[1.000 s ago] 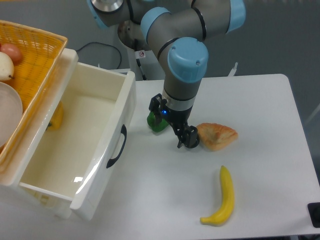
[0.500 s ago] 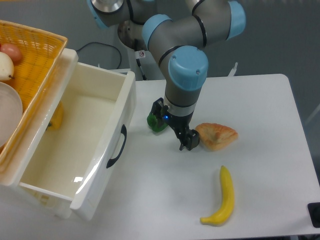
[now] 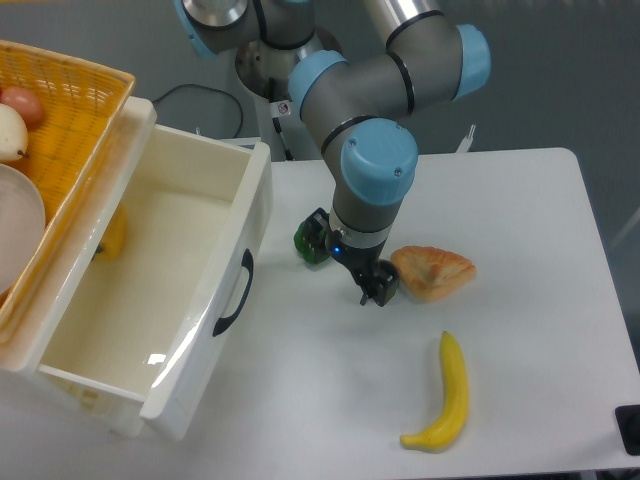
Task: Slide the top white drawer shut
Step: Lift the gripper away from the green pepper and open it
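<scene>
At the far left a yellow wicker basket (image 3: 85,120) sits above the glossy white box-shaped top drawer (image 3: 150,290), which is pulled well out over the left edge of the white desk (image 3: 520,220), its curved black handle (image 3: 234,295) facing right and a yellow object inside it at the left. Near the desk's middle a green object (image 3: 310,245) lies just beside the arm's black hand (image 3: 378,290); whether it is open or closed I cannot tell. A tan pastry piece (image 3: 432,272) lies just right of it, and a yellow banana (image 3: 447,392) lies near the front edge
</scene>
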